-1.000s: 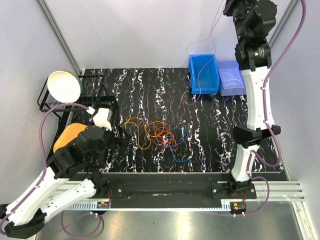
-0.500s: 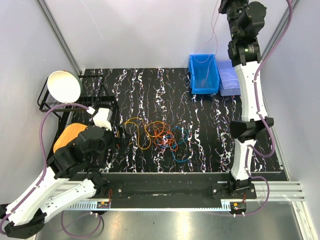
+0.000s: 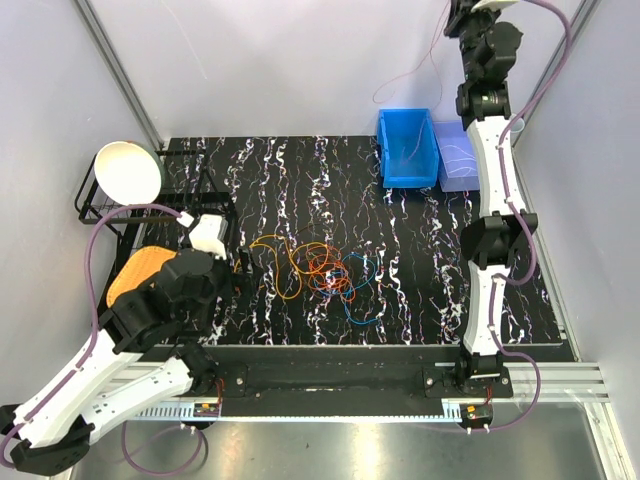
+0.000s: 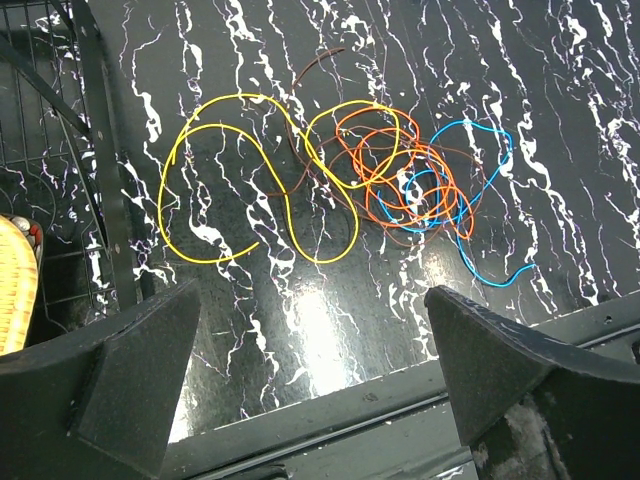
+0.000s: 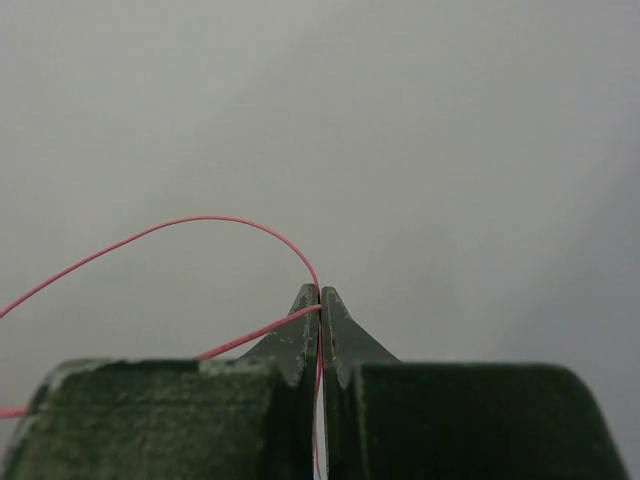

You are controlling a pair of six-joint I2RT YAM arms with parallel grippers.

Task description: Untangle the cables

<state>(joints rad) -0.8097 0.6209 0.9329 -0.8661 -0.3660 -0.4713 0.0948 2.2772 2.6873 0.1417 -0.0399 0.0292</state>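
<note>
The cables [image 3: 322, 270] lie tangled mid-table: yellow-orange loops [image 4: 250, 180], an orange knot [image 4: 400, 180], a blue cable [image 4: 485, 200] and a dark red strand [image 4: 318, 62]. My left gripper [image 4: 320, 400] is open and empty, well above the table, just left of the tangle in the top view [image 3: 240, 268]. My right gripper [image 5: 320, 300] is shut on a thin red wire [image 5: 225, 218] and is raised high at the back right [image 3: 460, 14]. The wire hangs down from it towards the blue bin [image 3: 405, 170].
A lighter blue tray [image 3: 452, 172] sits right of the blue bin. A black wire rack [image 3: 100, 212] with a white bowl [image 3: 128, 172] stands at the left, and its frame shows in the left wrist view [image 4: 105, 190]. An orange object [image 3: 135, 270] lies by it. A metal rail [image 3: 330, 375] runs along the near edge.
My right arm has stretched further back and down with the red wire pinched in it, and the wire's slack has swung above the blue bin. The left arm and the tangle have hardly moved.
</note>
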